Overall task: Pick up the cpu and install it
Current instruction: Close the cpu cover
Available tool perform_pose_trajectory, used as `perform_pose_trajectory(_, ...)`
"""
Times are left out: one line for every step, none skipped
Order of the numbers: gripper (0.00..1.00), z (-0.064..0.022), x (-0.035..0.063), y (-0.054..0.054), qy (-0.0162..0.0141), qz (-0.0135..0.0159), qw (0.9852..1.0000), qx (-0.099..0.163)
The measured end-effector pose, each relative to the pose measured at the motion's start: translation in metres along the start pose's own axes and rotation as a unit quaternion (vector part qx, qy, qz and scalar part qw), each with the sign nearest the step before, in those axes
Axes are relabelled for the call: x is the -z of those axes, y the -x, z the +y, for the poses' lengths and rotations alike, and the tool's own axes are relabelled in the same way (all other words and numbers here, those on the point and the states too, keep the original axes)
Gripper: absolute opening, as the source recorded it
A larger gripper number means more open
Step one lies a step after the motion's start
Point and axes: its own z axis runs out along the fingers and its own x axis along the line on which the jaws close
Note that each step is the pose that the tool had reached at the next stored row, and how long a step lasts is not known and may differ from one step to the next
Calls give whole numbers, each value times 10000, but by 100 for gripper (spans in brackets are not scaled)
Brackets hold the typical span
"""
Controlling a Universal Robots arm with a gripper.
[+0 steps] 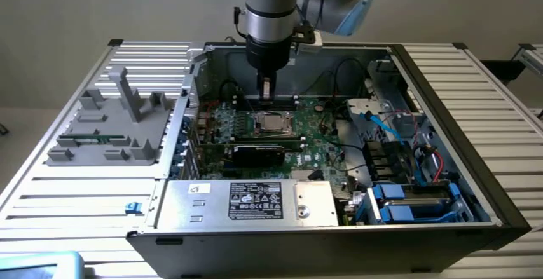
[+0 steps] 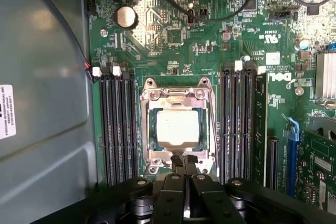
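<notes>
The cpu (image 2: 177,127) sits flat in the socket (image 2: 178,94), just beyond the gripper (image 2: 184,160). Jaws fully closed, holding nothing.

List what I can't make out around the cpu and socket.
- Wrist view: the shut claw covers one edge of the socket frame; any latch there is hidden.
- Both views: seen from above, whether the cpu lies fully flat cannot be judged.
- Wrist view: the cpu's markings are too faint to read.
- Wrist view: the white label is cut off by the picture edge.
- Exterior view: the arm hides part of the case wall behind it.
</notes>
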Motion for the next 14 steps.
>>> perform_pose_trajectory(11,-15,-19,3,-1,-1,10000,-1)
perform_pose_trajectory(11,-26,-37,5,-1,0,10000,-1)
perform_pose_trajectory(11,-34,-55,7,-1,-1,10000,-2)
perform_pose_trajectory(11,-39,-73,8,-1,-1,10000,-3)
perform_pose_trajectory(11,-43,-91,10,0,-1,10000,-5)
perform_pose_trajectory(11,-47,-109,11,-1,0,10000,-6)
perform_pose_trajectory(11,-51,-127,13,0,0,10000,-8)
perform_pose_trajectory(11,-55,-147,14,0,0,10000,-10)
perform_pose_trajectory(11,-59,-165,16,0,0,10000,-12)
perform_pose_trajectory(11,-61,-183,17,0,0,10000,-14)
perform_pose_trajectory(11,-64,-201,19,0,0,10000,-16)
perform_pose_trajectory(11,-68,-219,20,1,0,10000,-17)
perform_pose_trajectory(11,-73,-237,22,1,0,10000,-20)
perform_pose_trajectory(11,-79,-255,23,1,0,10000,-21)
